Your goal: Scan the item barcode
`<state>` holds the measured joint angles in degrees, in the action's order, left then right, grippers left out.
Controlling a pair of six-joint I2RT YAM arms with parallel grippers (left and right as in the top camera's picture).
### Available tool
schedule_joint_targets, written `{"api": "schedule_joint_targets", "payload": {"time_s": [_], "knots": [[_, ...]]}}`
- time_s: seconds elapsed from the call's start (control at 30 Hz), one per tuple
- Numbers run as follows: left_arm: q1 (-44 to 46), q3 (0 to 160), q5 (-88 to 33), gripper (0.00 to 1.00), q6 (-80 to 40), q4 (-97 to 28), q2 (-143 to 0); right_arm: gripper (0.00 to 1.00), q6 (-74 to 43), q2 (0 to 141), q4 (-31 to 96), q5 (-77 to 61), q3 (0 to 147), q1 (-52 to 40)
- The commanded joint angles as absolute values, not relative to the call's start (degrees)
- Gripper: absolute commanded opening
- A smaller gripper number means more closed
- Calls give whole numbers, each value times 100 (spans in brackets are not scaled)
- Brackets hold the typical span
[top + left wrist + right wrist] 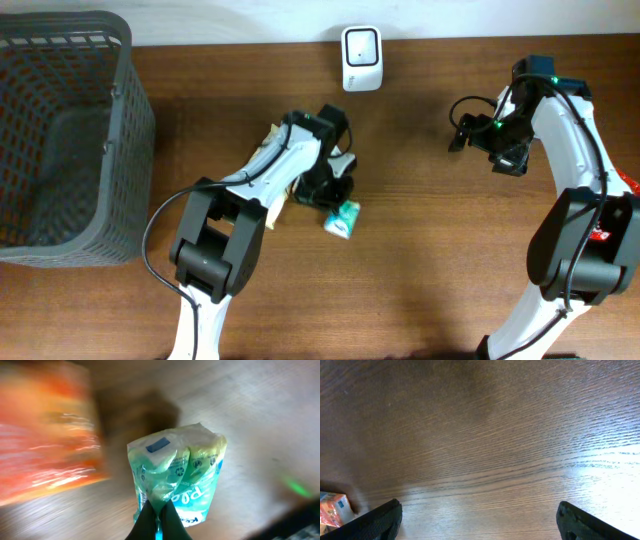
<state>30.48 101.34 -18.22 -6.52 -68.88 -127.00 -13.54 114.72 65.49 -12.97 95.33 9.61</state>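
Overhead view: we locate the left gripper (335, 202) near the middle of the wooden table (450, 270), pointing down at a teal packet (343, 218). The left wrist view shows the grip. Both jaws are pressed together on the near edge of the packet and pinch its film. The side of the packet facing that camera carries white lettering, recycling marks and a small blue label. We cannot tell whether the packet rests on the wood or hangs just clear of it.

An orange plastic bag lies just to the left of the packet in the left wrist view, where it is heavily blurred. The white scanner (361, 57) stands at the far edge of the table, well apart from the packet. A grey mesh basket (60, 45) occupies the far left corner.

The right gripper (460, 130) is on the right side of the table, above bare wood. Its jaws are spread wide and hold nothing.
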Motion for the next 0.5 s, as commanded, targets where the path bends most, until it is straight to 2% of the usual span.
{"api": "schedule_joint_targets", "payload": {"time_s": [0.0, 0.1, 0.47], "knots": [[3140, 11198, 438, 0, -825, -7363, -12726, 98, -1400, 11476, 6549, -1323, 9542, 939], [3452, 11642, 1806, 0, -967, -7358, -12726, 98, -1400, 11476, 6549, -1323, 9542, 939], [4431, 11629, 3627, 0, -963, -6309, -13343, 98, -1400, 11476, 6549, -1323, 9542, 939]]}}
